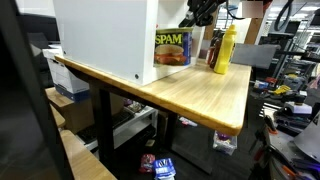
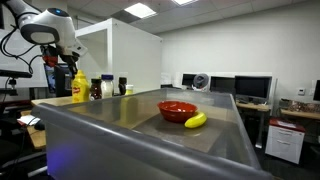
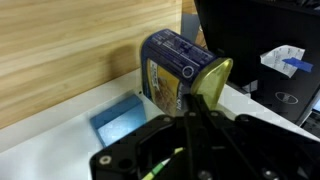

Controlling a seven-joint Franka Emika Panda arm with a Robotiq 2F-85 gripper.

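My gripper (image 3: 192, 103) is shut with the rim of a blue SPAM can between its fingers. It hangs above the back of a wooden table (image 1: 200, 95), near a yellow mustard bottle (image 1: 223, 52). In the wrist view the can's rim lies between the fingertips. In both exterior views the gripper (image 1: 200, 14) (image 2: 60, 62) is apart from the bottle (image 2: 79, 87).
A big white box (image 1: 105, 38) stands on the table next to the can. A dark bottle (image 1: 213, 45) stands by the mustard. A red bowl (image 2: 177, 110) and a banana (image 2: 196, 120) lie on a metal surface. A blue box (image 3: 120, 121) shows below.
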